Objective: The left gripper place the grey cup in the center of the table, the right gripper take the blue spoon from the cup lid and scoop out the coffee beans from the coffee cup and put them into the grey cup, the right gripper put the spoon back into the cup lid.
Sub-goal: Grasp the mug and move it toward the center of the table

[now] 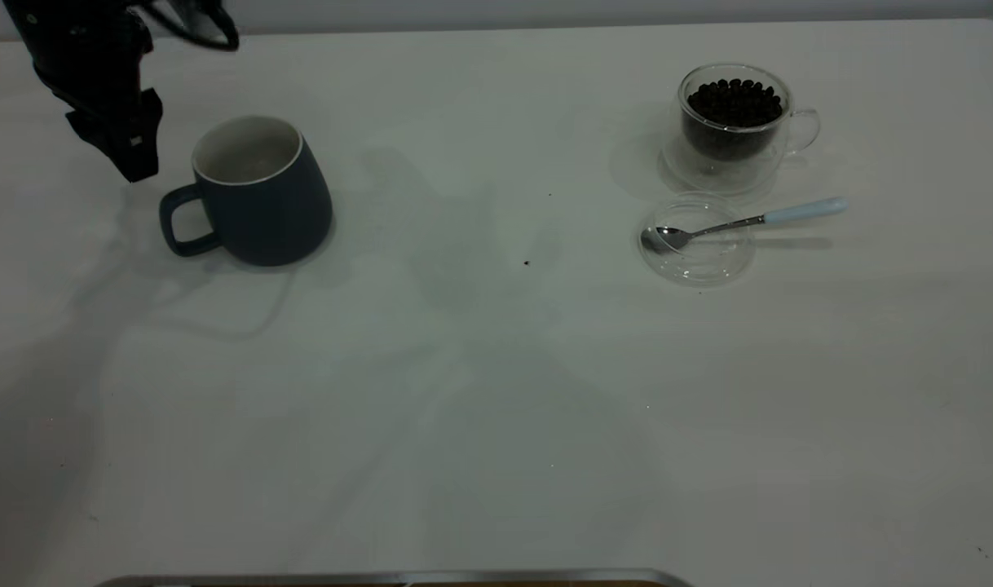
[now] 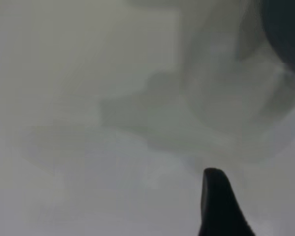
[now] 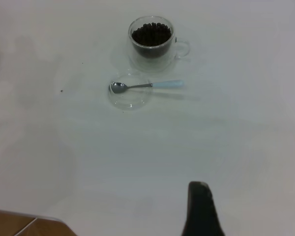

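Grey cup [image 1: 256,196], just beside the left gripper [image 1: 130,151]: matt slate-blue ceramic outside, smooth white glaze on rim and inside. Left gripper: matt black, plastic-looking casing.

Coffee cup [image 1: 733,122], well apart from that gripper: clear double-walled glass, glossy, with a clear handle. Coffee beans [image 1: 734,102] inside it: dark brown-black, faint sheen.

Cup lid [image 1: 696,240]: clear smooth glass, bright glints on rim.

Blue spoon [image 1: 741,222]: polished metal bowl and stem, mirror-shiny; handle end pale blue, smooth.

Table [image 1: 496,408]: plain white, smooth, low sheen.
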Robot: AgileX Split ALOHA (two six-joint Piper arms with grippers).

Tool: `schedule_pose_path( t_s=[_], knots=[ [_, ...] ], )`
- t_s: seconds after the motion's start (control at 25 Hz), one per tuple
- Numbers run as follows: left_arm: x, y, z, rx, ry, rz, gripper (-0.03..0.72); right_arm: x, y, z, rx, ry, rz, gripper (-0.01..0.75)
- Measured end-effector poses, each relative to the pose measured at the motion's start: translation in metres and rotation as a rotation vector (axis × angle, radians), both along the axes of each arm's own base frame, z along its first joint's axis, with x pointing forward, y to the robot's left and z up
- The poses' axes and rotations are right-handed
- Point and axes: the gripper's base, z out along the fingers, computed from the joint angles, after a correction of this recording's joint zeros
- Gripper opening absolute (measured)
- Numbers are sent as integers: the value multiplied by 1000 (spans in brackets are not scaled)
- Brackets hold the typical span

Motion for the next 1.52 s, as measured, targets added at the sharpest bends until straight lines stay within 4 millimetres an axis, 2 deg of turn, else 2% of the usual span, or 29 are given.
schedule_pose_path(
  t_s=[0.32, 0.56, 0.72, 0.88, 1.12, 1.52],
  knots=[
    [3, -11, -25, 18, -1, -224, 475, 0, 0, 0, 0, 0, 0, 562],
    [10, -26, -25, 21, -100, -366, 475, 0, 0, 0, 0, 0, 0, 562],
    [8, -35, -26, 42, -91, -488, 475, 0, 0, 0, 0, 1, 0, 562],
    [5, -46, -36, 40, -70, -549, 475, 0, 0, 0, 0, 1, 0, 562],
    [-1, -76, -50, 18, -92, -616, 475, 0, 0, 0, 0, 1, 0, 562],
    [-8, -131, -50, -77, -223, -631, 475, 0, 0, 0, 0, 1, 0, 562]
  ],
)
